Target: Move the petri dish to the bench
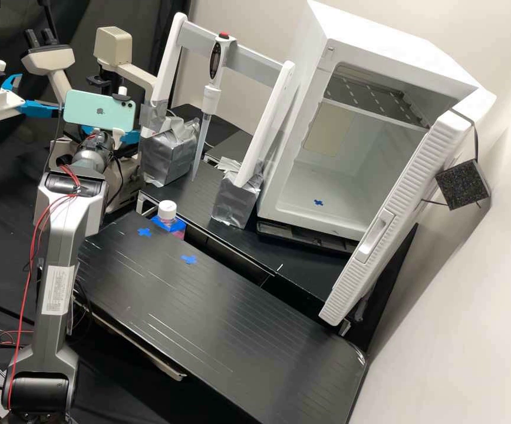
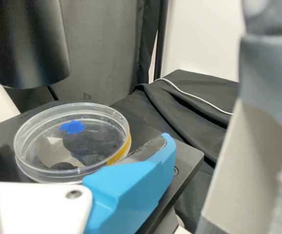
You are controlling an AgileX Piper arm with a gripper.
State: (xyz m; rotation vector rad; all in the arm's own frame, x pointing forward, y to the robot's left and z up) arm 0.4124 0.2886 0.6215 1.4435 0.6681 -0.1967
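In the high view, my gripper [image 1: 129, 137] is at the microscope, largely hidden behind the phone, with a bit of blue finger showing. The wrist view has the clear round petri dish [image 2: 94, 108] lying flat on the dark microscope stage [image 2: 187, 158], a yellow strip on its side and a blue mark seen through it. My gripper [image 2: 77, 134] stands open around the dish: one blue finger lies close along its rim, while the other, cut off by the view's edge, has a gap to it. Whether the nearer finger touches the dish, I cannot tell.
The black bench [image 1: 208, 312] has blue tape crosses, and a white-capped bottle [image 1: 167, 212] stands at its back edge. Behind are a pipette [image 1: 210, 100] on a white stand and a white incubator [image 1: 349, 147] with its door open. A black objective [image 2: 26, 44] hangs near the dish.
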